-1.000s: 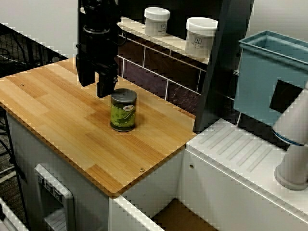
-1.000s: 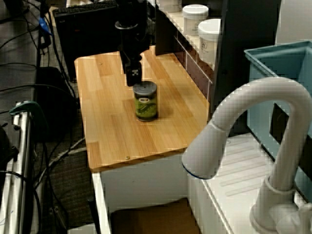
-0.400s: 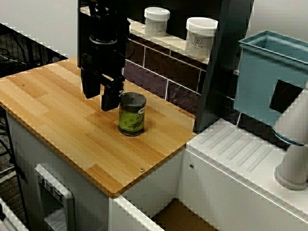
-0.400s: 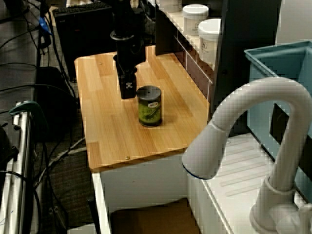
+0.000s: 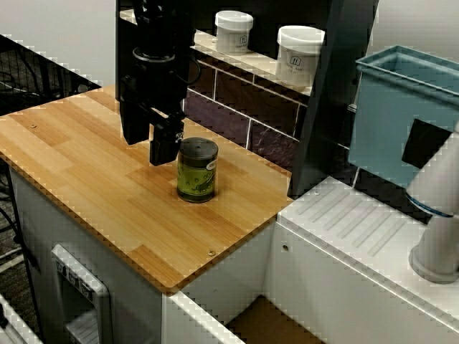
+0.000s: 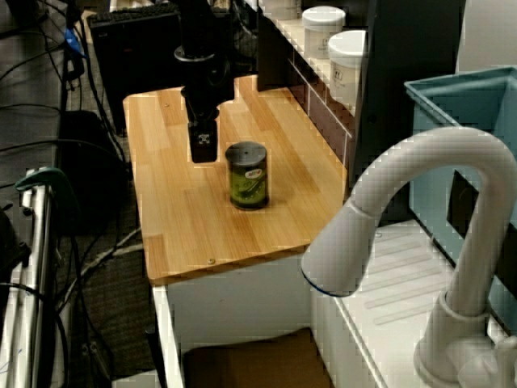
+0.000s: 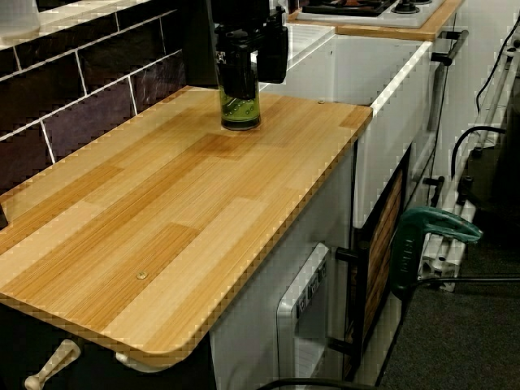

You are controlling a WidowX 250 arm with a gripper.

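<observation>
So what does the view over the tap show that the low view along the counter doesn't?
Only the view over the tap shows the tap, the blue bin and the can with its lid uncovered. Only the low view shows the hob; there the jaws hide the can's top. Both show the can upright on the counter, with the open jaws next to it, holding nothing.
</observation>
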